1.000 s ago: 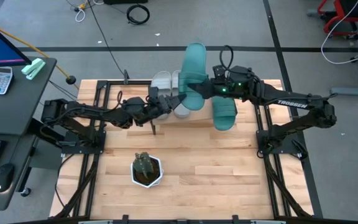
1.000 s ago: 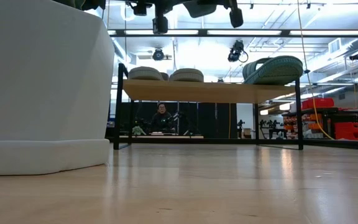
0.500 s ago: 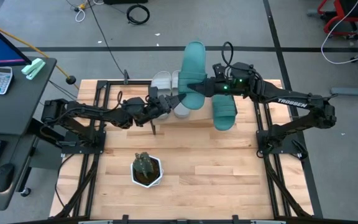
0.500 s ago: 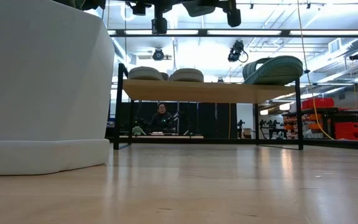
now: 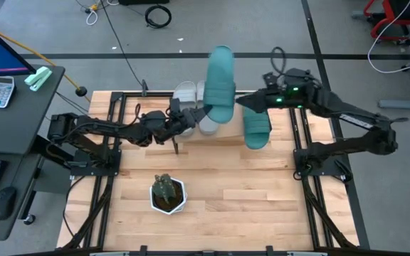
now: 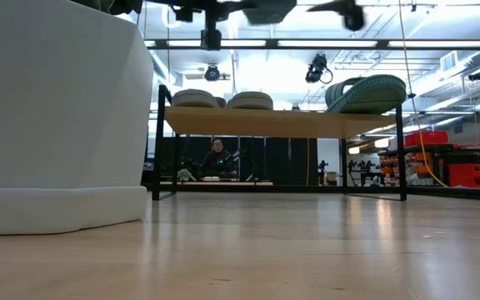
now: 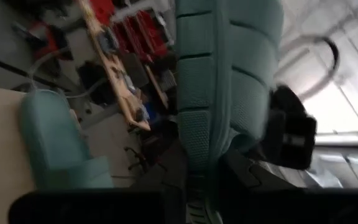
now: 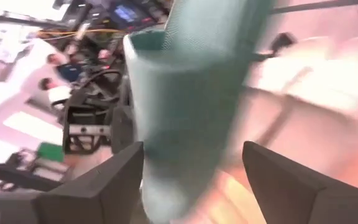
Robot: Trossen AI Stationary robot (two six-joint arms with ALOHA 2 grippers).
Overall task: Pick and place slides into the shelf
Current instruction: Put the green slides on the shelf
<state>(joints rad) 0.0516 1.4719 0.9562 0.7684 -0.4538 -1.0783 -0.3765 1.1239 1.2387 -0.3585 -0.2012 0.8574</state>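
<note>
I see the left gripper (image 5: 199,114) clamping the raised teal slide (image 5: 220,85) above the shelf (image 5: 223,136). The right gripper (image 5: 244,103), fingers spread, sits just right of it. Grey slides (image 5: 191,92) and the second teal slide (image 5: 257,130) flank it.

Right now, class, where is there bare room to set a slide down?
On the shelf, the gap between the grey pair and the placed teal slide. On the table, the front patch right of the potted plant. Crowded: around the grey pair, where the left gripper holds the other teal slide, right gripper alongside.
</note>
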